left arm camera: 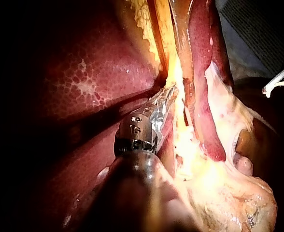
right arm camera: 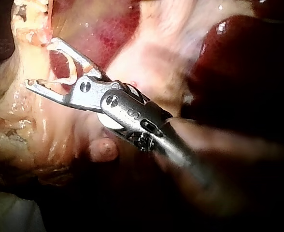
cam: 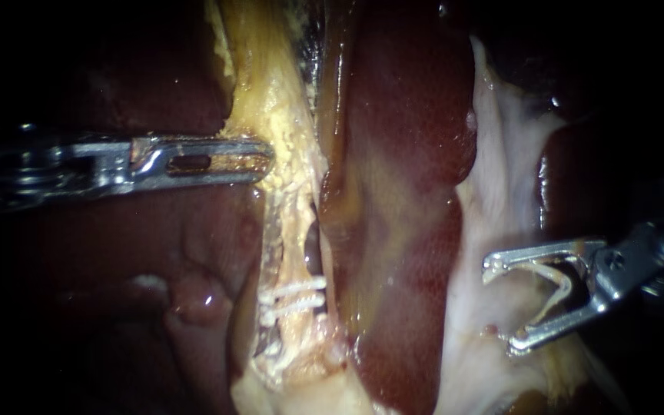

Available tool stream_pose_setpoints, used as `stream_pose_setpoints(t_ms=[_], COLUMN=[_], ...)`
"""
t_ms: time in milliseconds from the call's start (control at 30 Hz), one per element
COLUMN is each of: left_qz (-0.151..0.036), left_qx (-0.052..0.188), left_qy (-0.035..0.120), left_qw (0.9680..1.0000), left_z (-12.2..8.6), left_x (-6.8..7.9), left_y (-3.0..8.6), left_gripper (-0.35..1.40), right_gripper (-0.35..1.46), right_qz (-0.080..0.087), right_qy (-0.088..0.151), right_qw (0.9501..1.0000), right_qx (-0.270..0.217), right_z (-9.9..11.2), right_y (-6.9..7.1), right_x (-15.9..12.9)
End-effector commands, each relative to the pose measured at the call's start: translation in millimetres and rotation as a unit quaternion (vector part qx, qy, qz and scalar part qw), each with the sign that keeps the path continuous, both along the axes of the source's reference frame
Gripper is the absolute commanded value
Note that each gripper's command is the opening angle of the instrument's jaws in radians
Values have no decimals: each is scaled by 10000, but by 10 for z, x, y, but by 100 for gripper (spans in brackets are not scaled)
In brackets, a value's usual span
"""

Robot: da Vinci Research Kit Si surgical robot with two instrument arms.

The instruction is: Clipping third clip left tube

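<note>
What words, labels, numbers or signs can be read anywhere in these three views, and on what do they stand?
Left instrument: small marks on its wrist, too small to read.
Right instrument: small marks on its wrist, too blurred to read.
Liver, two clips on the tube, held clip: no text.

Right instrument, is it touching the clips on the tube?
Apart. Endoscope view: right instrument, carrying a loaded clip, sits across dark tissue from the tube clips.

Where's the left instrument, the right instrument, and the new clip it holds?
left instrument (cam: 264, 160), endoscope view, at its tip.
right instrument (cam: 501, 306), endoscope view, the gap between its jaws.
new clip (cam: 569, 283), endoscope view, on its bend.
</note>
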State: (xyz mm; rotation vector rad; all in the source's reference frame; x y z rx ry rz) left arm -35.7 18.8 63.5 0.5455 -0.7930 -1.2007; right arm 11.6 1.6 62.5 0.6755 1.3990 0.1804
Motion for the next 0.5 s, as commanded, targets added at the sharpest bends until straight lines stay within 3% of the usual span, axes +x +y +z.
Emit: stream_pose_setpoints(t_ms=[33, 233, 367, 500], left_qz=[1, 16, -7, -107], left_qx=[-1, 12, 14, -26], left_qy=[-1, -13, 30, 54], left_qw=[10000, 10000, 10000, 9999], left_z=[0, -3, -17, -36], left_x=[0, 4, 24, 46], left_y=[0, 3, 18, 30], left_gripper=[-35, -35, -35, -35], right_gripper=[60, 60, 59, 59], right_qz=[2, 7, 97, 241], right_qy=[0, -21, -81, -333], right_qw=[10000, 9999, 9984, 9862], right_qx=[0, 117, 557, 1606], right_z=[-1, 0, 3, 3], right_y=[0, -5, -11, -9], right_x=[0, 3, 15, 37])
